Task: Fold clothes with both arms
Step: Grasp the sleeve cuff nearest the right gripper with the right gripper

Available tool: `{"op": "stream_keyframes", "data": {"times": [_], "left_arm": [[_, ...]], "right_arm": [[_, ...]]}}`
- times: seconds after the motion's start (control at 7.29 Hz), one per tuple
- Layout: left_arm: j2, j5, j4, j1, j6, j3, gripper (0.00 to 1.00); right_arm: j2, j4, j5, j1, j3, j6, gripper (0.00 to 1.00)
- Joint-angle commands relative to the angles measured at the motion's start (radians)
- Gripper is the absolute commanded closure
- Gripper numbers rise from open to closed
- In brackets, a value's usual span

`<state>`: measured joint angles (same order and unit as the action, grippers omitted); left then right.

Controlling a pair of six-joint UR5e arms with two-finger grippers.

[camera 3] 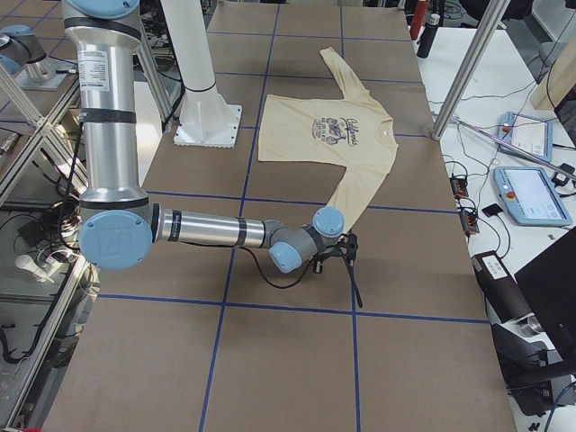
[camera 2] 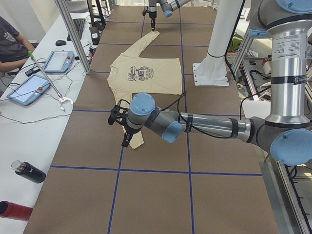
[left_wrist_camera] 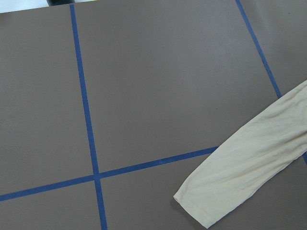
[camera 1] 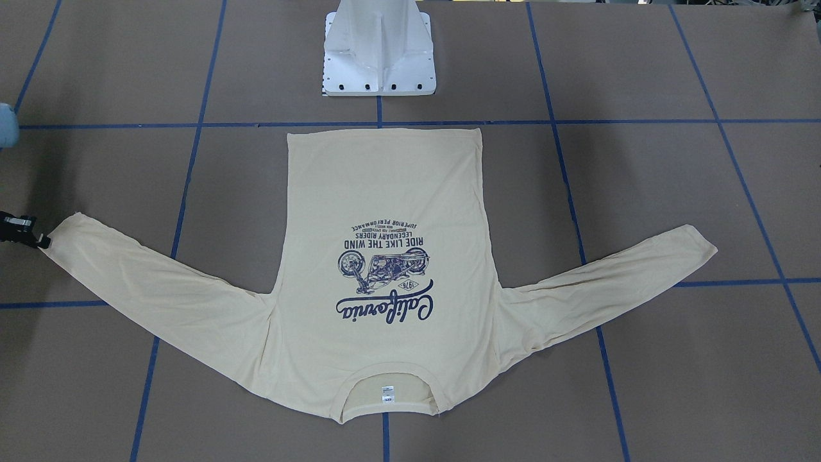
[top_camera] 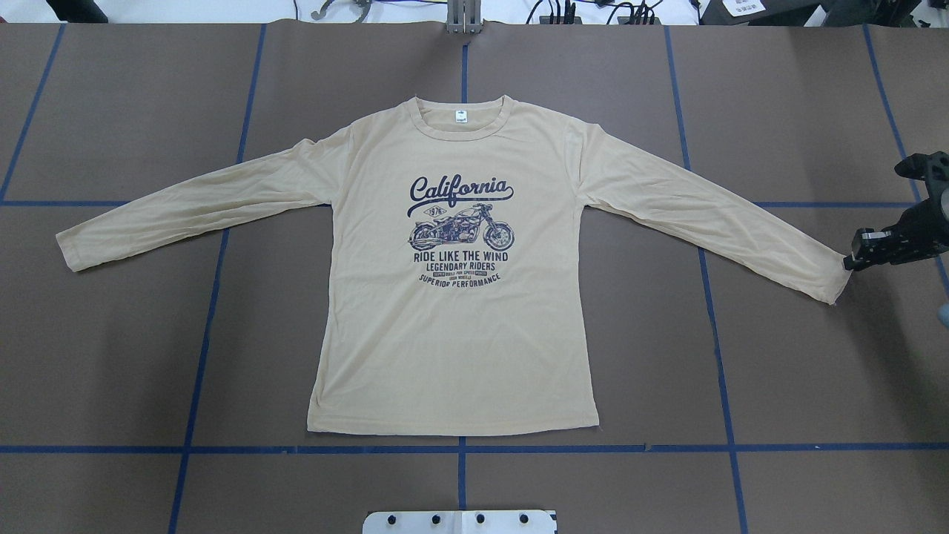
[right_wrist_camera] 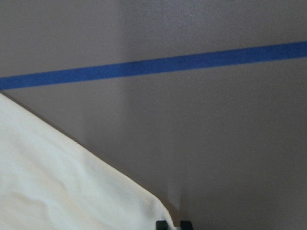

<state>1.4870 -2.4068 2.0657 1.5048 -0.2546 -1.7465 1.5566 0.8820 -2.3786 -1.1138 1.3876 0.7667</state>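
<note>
The cream-yellow long-sleeved shirt [top_camera: 460, 334] lies flat and print-up on the brown table, both sleeves spread out and its neck towards the far side from the robot. It also shows in the front view [camera 1: 385, 192]. My right gripper [top_camera: 847, 262] is low at the tip of the sleeve cuff [top_camera: 834, 278] on the right; it shows at the front view's left edge [camera 1: 40, 241]. In the right wrist view its fingertips [right_wrist_camera: 161, 224] stand close together beside the cloth's edge [right_wrist_camera: 57, 177]; a pinch cannot be seen. My left gripper [camera 2: 126, 141] hangs above the other cuff [left_wrist_camera: 201, 206]; it is wide open.
The white pedestal base [camera 1: 378, 51] stands at the robot's edge, just beyond the shirt's hem. Blue tape lines [top_camera: 460, 449] cross the table. A side table with tablets [camera 2: 29, 90] and bottles [camera 2: 29, 171] runs along the operators' side, where a person sits [camera 2: 12, 44].
</note>
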Motion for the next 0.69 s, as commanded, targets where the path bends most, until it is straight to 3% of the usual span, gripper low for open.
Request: {"op": "stream_keyframes", "data": {"times": [0.0,0.27,0.55], "left_arm": [[-0.001,0.0,0.001,0.0,0.0,0.002,0.0],[0.001,-0.002,-0.002,0.0,0.0,0.005,0.0],[0.001,0.0,-0.001,0.0,0.003,0.005,0.0]], "right_arm": [[-0.045,0.008,-0.078,-0.011,0.002,-0.001,1.0],[-0.104,0.015,-0.166,-0.069,0.029,0.008,1.0],[-0.228,0.008,-0.127,-0.055,0.075,0.276,1.0]]}}
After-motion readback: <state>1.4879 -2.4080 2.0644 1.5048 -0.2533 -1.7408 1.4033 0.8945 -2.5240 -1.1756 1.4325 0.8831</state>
